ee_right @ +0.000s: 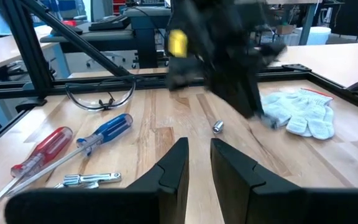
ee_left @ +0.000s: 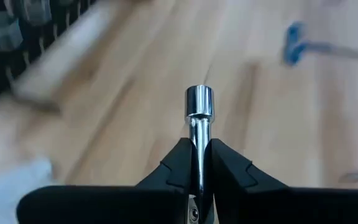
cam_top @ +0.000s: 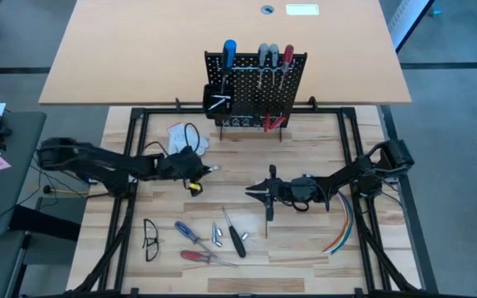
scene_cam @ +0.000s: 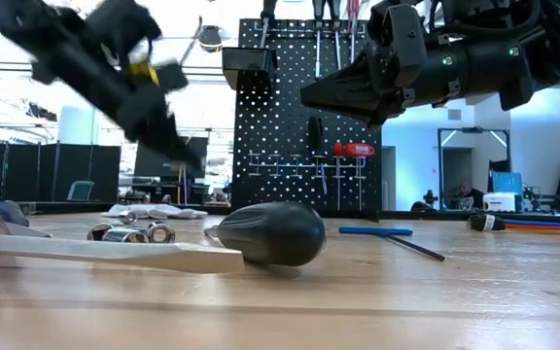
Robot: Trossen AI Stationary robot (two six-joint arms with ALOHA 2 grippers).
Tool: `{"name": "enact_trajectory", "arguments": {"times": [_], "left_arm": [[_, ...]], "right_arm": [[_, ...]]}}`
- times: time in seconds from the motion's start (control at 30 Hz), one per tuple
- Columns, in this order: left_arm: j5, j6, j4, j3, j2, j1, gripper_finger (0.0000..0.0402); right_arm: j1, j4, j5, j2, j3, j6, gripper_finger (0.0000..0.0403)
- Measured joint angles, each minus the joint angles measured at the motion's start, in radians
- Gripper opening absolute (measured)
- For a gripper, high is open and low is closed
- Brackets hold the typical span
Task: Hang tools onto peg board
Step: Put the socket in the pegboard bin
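The peg board (cam_top: 255, 87) stands upright at the far middle of the table, with screwdrivers and red-handled pliers hung on it. My left gripper (cam_top: 211, 170) hovers left of centre, shut on a silver bit (ee_left: 199, 102). My right gripper (cam_top: 249, 192) faces it from the right, its fingers (ee_right: 169, 168) a narrow gap apart with nothing between them. Loose tools lie flat on the near table: a blue screwdriver (cam_top: 187, 233), a red one (cam_top: 201, 257), a black-handled one (cam_top: 236, 236), silver bits (cam_top: 218, 234) and a blue T-handle key (scene_cam: 375, 231). My left gripper pinches the silver bit by its narrower shank (ee_left: 199, 138) between its two fingers. The wider socket end (ee_left: 199, 101) sticks out past the fingertips, in line with them. The fingers come from the table's left, slanting down. The bit is lifted clear of the table.
A white glove (cam_top: 180, 136) lies behind the left gripper and safety glasses (cam_top: 151, 238) at the near left. A bundle of coloured cables (cam_top: 342, 228) curves at the near right. Black frame rails (cam_top: 131, 190) run along both table sides.
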Motion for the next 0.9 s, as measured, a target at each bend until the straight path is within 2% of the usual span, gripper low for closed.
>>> {"name": "enact_trajectory", "arguments": {"times": [0.13,0.23,0.33,0.43,0.67,0.77,0.9], "left_arm": [[-0.202,0.088,0.018,0.095,-0.101,-0.131,0.0029],[-0.336,0.158,-0.003,0.214,-0.118,-0.193,0.0028],[-0.407,0.237,-0.067,0.378,-0.096,-0.202,0.0028],[-0.481,0.290,-0.193,0.565,-0.051,-0.155,0.0028],[-0.485,0.238,-0.573,0.957,0.108,0.042,0.0033],[-0.472,0.220,-0.674,1.063,0.180,0.110,0.0035],[-0.426,0.192,-0.762,1.141,0.259,0.166,0.0036]], "right_arm": [[0.000,0.000,0.000,0.000,0.000,0.001,0.0076],[0.000,0.000,0.000,0.000,0.000,0.003,0.0076],[0.000,0.001,0.000,0.000,0.000,0.003,0.0076],[0.000,0.004,0.000,0.000,0.000,0.003,0.0076],[0.000,0.003,0.000,0.000,0.000,0.002,0.0076],[0.002,0.001,0.000,0.000,0.000,0.002,0.0076],[0.002,0.001,0.000,0.000,0.000,0.002,0.0076]]}}
